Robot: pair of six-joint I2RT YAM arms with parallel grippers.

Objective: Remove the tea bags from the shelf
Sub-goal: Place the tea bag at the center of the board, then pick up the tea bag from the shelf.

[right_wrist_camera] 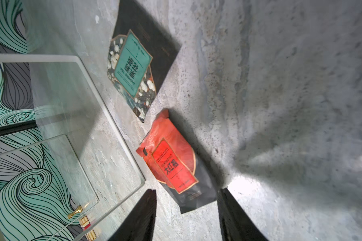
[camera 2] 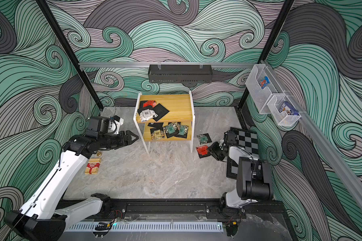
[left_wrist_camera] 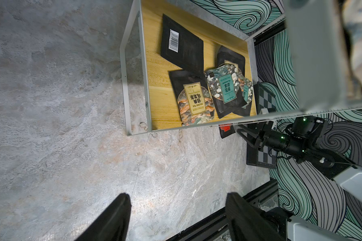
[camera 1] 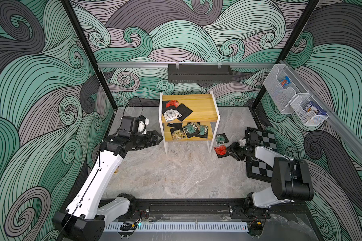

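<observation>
The shelf [camera 1: 203, 104] has yellow boards on a white frame. On its top board lie a red, a silver-white [camera 1: 171, 114] and black-backed tea bags. Several teal and gold ones [left_wrist_camera: 194, 100] lie on the lower board [left_wrist_camera: 157, 68]. Right of the shelf, a teal tea bag [camera 1: 221, 138] and a red tea bag [right_wrist_camera: 169, 158] lie flat on the table. My right gripper [right_wrist_camera: 187, 191] is open, its fingers either side of the red bag's black end and not touching it. My left gripper [left_wrist_camera: 178, 196] is open and holds nothing, level with the lower tier at the shelf's left side [camera 1: 160, 137].
A chessboard [camera 1: 261, 158] lies under my right arm. A red-and-cream striped box [camera 2: 93, 165] and a gold chess piece [camera 2: 99, 154] sit by my left arm. A dark grey tray [camera 1: 200, 73] hangs on the back wall, and clear bins [camera 1: 284, 87] hang on the right wall.
</observation>
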